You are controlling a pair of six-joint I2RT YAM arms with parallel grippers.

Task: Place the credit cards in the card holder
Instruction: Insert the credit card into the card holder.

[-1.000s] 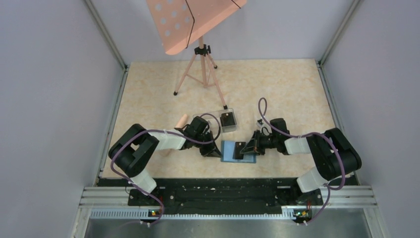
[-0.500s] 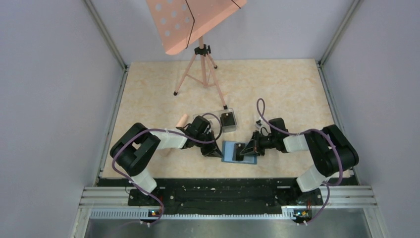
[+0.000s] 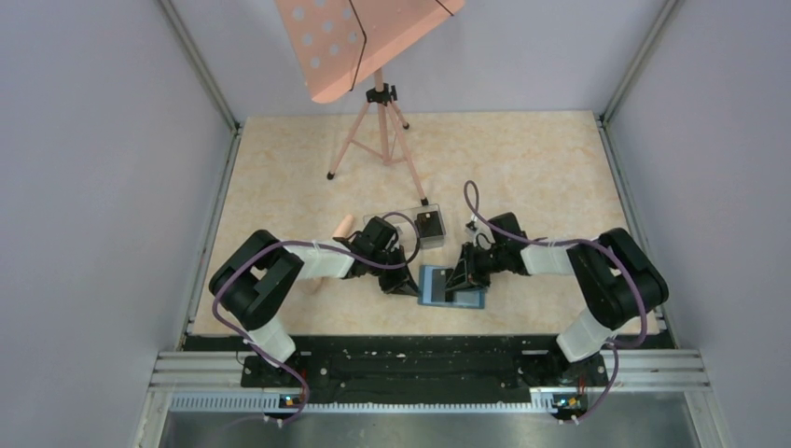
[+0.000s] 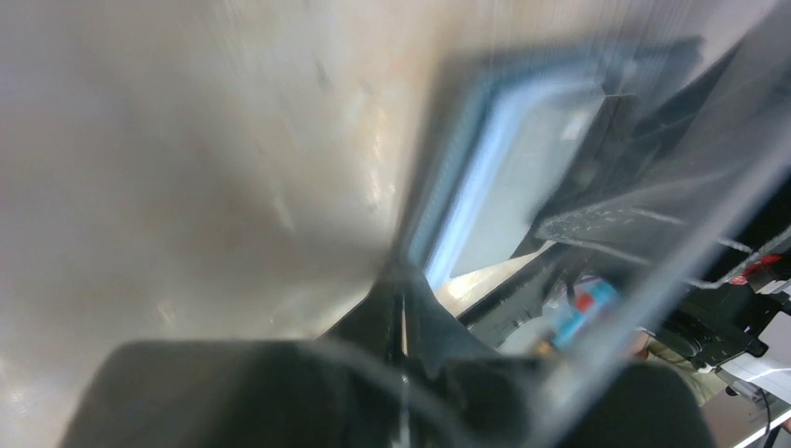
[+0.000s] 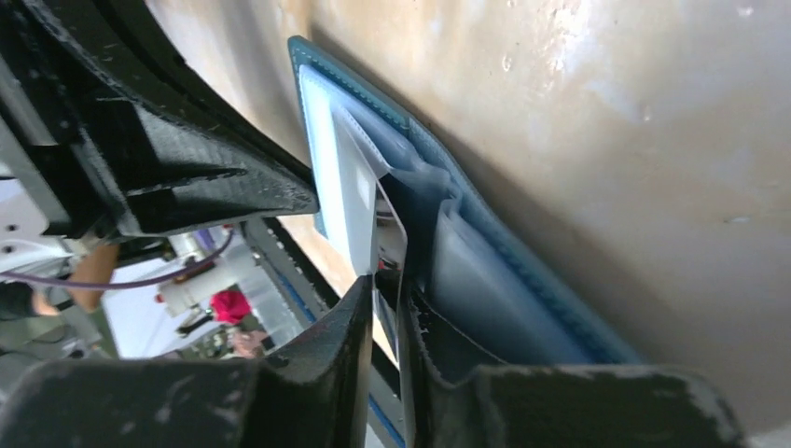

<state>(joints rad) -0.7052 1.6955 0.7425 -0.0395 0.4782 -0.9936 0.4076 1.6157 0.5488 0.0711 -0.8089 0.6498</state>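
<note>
the small teal-blue bifold card holder (image 3: 437,290) lies opened flat on the pale marbled table (image 3: 532,168), directly between the two claws. its lighter blue pockets (image 5: 485,271) face up, right under the right claw (image 3: 459,285).

a thin credit card (image 5: 390,245), seen edge-on from the right wrist, sits between that claw's fingers with its leading edge at the mouth of a pocket. the right claw (image 5: 387,294) is pinched nearly closed on this card, tilted down onto the holder's middle.

the left claw (image 3: 409,286) is at the holder's edge on the side away from the right claw. in the blurred left wrist view its fingers (image 4: 403,297) are drawn together with only a hairline gap, their tip at the card holder's (image 4: 504,177) border. i cannot tell whether they clamp that border or merely press beside it.

just beyond the two claws stands a clear rectangular plastic box (image 3: 440,239) holding another black card (image 3: 428,224), near the left claw's wrist and apart from the holder.

well beyond both claws a pink perforated music stand (image 3: 368,47) on a tripod stands at the table's far side.
</note>
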